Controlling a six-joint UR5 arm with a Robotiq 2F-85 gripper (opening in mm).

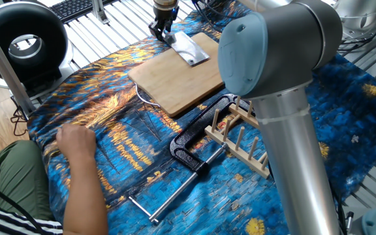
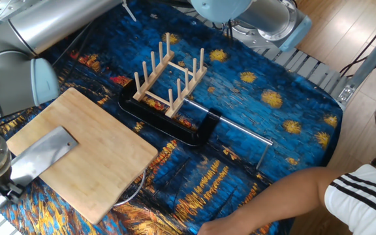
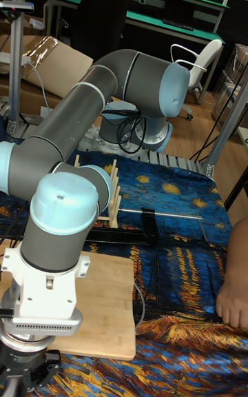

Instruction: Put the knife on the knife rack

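The knife (image 1: 189, 47) has a broad silver-grey blade (image 2: 43, 155) that rests on the far end of the bamboo cutting board (image 1: 175, 81). My gripper (image 1: 160, 29) is at the board's far edge, shut on the knife's handle; in the other fixed view it (image 2: 4, 189) shows at the lower left. The pale wooden knife rack (image 1: 240, 140) with upright pegs stands beside the board (image 2: 168, 75), with nothing in it. In the tall fixed view the wrist (image 3: 41, 328) hides the knife.
A black clamp (image 1: 194, 140) with a thin metal bar (image 2: 230, 129) lies against the rack. A person's hand (image 1: 77, 140) rests on the blue patterned cloth near the table's edge. The arm partly hides the rack from view.
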